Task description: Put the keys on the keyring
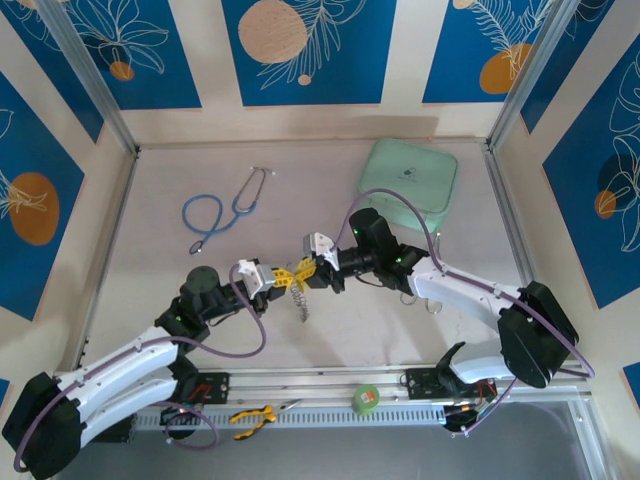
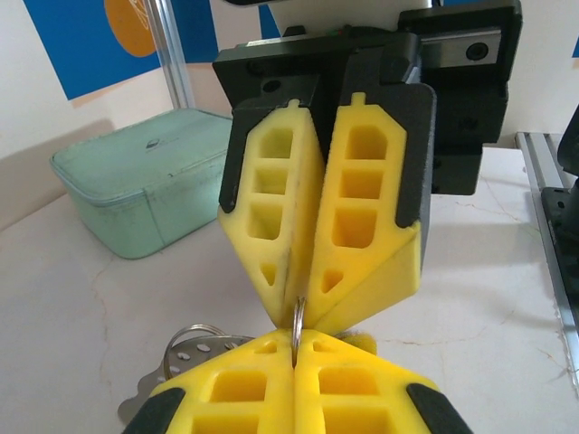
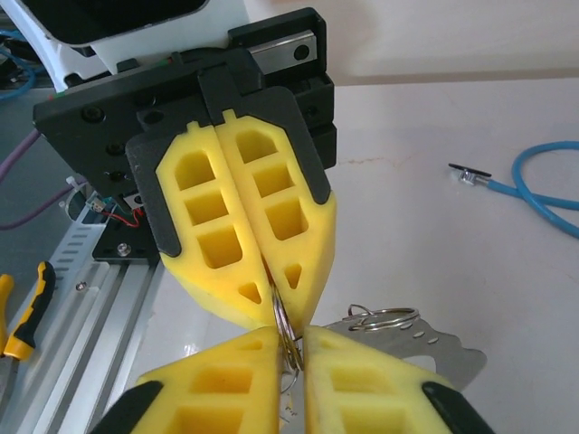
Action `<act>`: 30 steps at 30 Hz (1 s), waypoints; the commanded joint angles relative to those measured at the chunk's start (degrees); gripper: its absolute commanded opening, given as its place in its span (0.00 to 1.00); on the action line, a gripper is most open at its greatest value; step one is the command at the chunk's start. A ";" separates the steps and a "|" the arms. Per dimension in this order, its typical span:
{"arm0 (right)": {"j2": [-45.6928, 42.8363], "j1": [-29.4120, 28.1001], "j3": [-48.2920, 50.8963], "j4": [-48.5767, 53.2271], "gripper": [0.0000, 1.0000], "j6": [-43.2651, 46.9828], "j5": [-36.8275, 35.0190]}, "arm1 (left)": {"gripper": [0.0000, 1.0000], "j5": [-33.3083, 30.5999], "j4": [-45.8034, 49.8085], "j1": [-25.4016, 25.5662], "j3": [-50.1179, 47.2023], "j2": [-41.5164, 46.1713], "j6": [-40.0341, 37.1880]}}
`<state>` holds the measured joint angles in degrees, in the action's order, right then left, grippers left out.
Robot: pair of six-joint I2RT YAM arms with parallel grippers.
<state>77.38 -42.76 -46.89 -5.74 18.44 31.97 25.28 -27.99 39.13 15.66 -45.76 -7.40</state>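
My two grippers meet tip to tip above the middle of the table. The keyring [image 2: 297, 324] is a thin silver wire ring standing on edge between them. My left gripper [image 2: 296, 348] [image 1: 283, 277] is shut on its lower part. My right gripper [image 3: 291, 342] [image 1: 308, 270] is closing on the keyring [image 3: 288, 327] from the opposite side, wire coils showing in the narrow slit. A silver bunch of keys [image 1: 303, 305] hangs below the fingertips. It includes a flat silver piece with a row of holes [image 3: 425, 348] [image 2: 176, 366] on a small split ring [image 3: 384, 317]. The brass-yellow key is hidden.
A blue stethoscope [image 1: 225, 210] [image 3: 534, 181] lies at the back left. A mint green case [image 1: 410, 178] [image 2: 145, 181] sits at the back right. On the near rail lie a green tape roll [image 1: 367, 398] and yellow-handled pliers [image 1: 255, 415] [image 3: 27, 307].
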 commanded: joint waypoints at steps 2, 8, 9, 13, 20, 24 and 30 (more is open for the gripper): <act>0.79 -0.52 -2.37 0.19 0.01 0.95 1.16 | 0.00 1.96 -4.51 -0.03 -0.07 -0.03 0.91; -0.02 -1.21 -4.17 6.17 0.00 5.30 -2.41 | 0.19 -2.85 2.25 0.03 1.54 0.97 -1.39; 0.01 -1.70 -5.01 8.52 0.00 7.16 -3.90 | 0.23 -3.65 5.37 -0.02 2.53 1.26 -2.58; 1.13 -3.88 -9.66 19.05 0.00 14.74 -9.17 | 0.25 -4.72 15.69 0.04 6.78 1.15 -7.15; 3.73 -7.05 -16.49 28.97 0.00 21.92 -13.42 | 0.13 -2.47 23.68 0.07 11.56 -1.19 -11.14; 3.36 -6.90 -17.04 27.37 0.00 20.25 -11.37 | 0.00 -0.56 21.55 0.06 11.22 -1.07 -11.07; -2.77 -0.35 -6.04 9.82 0.31 5.16 -6.39 | 0.00 -1.07 9.52 0.02 5.35 1.14 -5.96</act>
<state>77.69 -45.10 -56.42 12.95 31.68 20.16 22.92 -10.09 39.03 23.27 -45.87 -16.03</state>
